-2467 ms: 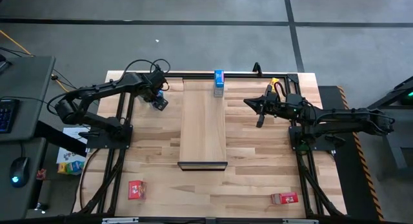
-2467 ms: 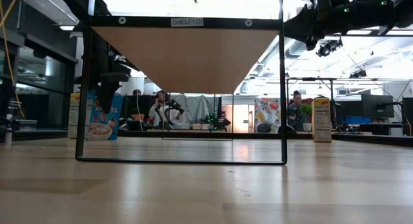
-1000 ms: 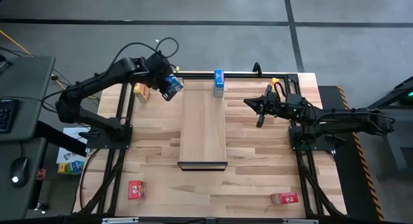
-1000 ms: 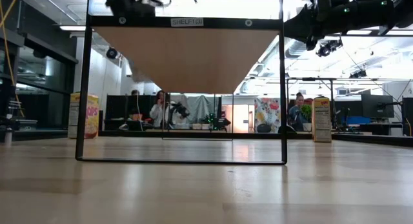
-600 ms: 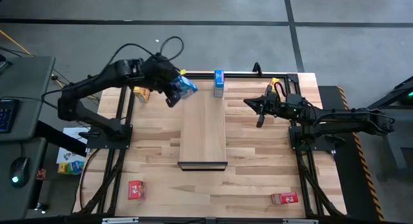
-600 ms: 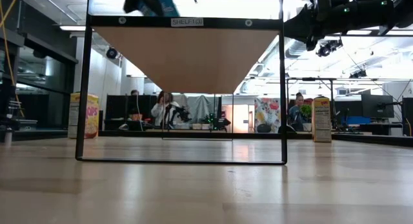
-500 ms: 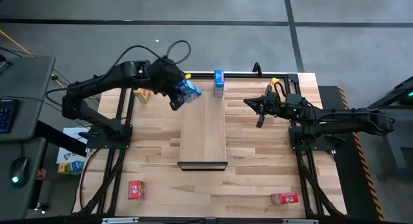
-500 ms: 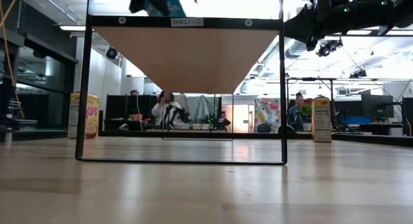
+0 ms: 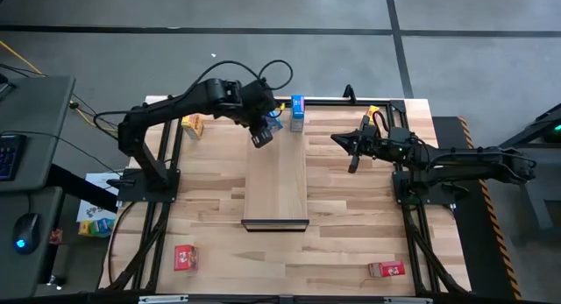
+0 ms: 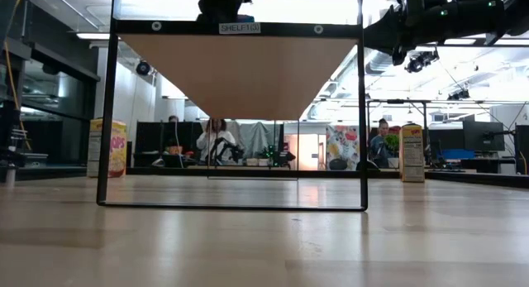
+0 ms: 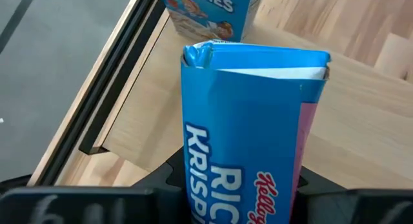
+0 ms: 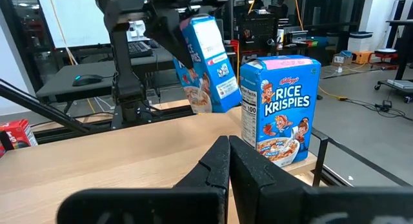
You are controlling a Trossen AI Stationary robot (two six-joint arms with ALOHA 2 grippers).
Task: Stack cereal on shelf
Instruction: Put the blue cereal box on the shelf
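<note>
At the shelf's twelve o'clock end one blue box stands; a second is gripped by the left claw beside it. Four boxes are left on the desk; the right claw is closed, empty.

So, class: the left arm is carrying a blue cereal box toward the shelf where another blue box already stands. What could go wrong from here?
1. The carried blue box hangs tilted in the left gripper; set down like that, it may topple.
2. It is very near the standing blue box at the shelf's far end, which it could knock off.
3. The right gripper, shut and waiting beside the shelf, could not catch either.
</note>
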